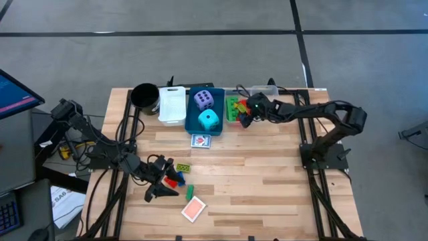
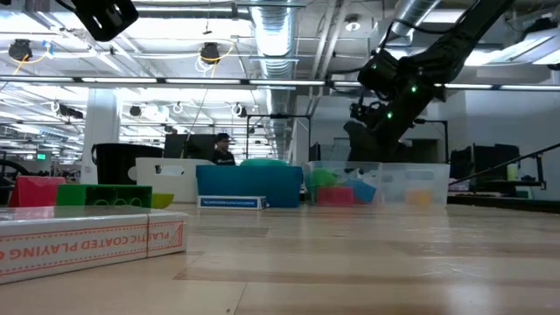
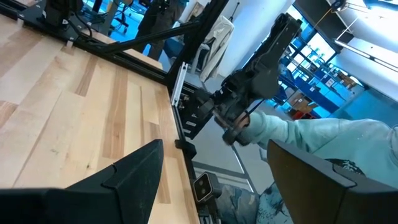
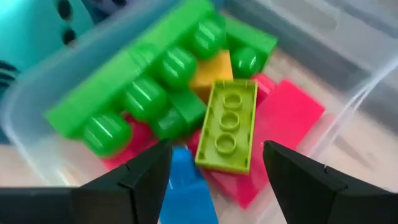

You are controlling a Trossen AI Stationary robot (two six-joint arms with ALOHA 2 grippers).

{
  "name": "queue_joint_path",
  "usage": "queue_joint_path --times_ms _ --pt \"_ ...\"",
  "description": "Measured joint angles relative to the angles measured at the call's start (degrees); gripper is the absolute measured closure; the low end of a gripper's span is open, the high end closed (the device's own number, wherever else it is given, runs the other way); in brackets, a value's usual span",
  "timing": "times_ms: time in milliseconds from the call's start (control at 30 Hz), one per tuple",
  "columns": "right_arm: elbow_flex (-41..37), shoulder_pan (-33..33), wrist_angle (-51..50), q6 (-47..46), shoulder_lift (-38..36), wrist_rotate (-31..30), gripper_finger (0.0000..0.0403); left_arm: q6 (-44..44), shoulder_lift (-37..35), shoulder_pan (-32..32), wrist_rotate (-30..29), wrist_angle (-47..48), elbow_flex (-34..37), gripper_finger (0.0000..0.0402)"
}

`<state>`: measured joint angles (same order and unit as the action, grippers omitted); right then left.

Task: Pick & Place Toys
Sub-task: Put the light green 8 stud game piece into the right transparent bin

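Right gripper (image 4: 211,180) spread above bricks (image 4: 227,124) in clear bin (image 4: 348,118); left gripper (image 3: 211,180) spread too

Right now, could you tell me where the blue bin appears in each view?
High view: blue bin at the table's far edge, centre, holding two dice.
Low view: the wide blue block mid-picture.
Left wrist view: not in it.
Right wrist view: not clearly in it.
Shared landmark: the clear bin of bricks beside it.
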<state>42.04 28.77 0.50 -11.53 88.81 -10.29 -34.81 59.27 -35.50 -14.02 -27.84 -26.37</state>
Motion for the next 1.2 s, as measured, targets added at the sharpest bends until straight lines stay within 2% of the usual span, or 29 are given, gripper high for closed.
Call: queue_joint_path --times_ms 133,267,433,567,733,967,1033,1200 --pt "1.9 0.3 1.2 -0.5 5.6 0.5 0.0154 -0.2 0.0 0.0 0.0 -0.2 0.0 0.012" --pt "6.0 -0.2 0.4 0.2 11.8 -1.8 0.0154 -0.3 0.0 0.0 0.0 -0.7 0.0 0.012" --pt "14.3 -1.7 -8.7 -0.4 15.7 -5.0 0.0165 -1.9 0.0 0.0 0.0 -0.6 0.0 0.012" --pt "19.6 -2.6 -15.3 0.9 16.5 -6.7 0.0207 -2.1 0.0 0.0 0.0 -0.6 0.0 0.012" --pt "23.9 -3.5 -21.0 1.0 16.7 -7.3 0.0285 -2.1 0.0 0.0 0.1 -0.5 0.0 0.012" --pt "25.7 -4.3 -28.3 0.1 15.1 -9.6 0.0385 -2.1 0.0 0.0 0.3 -0.5 0.0 0.012" --pt "25.7 -4.4 -28.8 0.0 13.9 -10.6 0.0398 -2.1 0.0 0.0 0.3 -0.5 0.0 0.012" --pt "25.7 -4.8 -29.8 -0.1 9.6 -12.5 0.0398 -2.1 0.0 0.0 0.3 -0.5 0.0 0.012"
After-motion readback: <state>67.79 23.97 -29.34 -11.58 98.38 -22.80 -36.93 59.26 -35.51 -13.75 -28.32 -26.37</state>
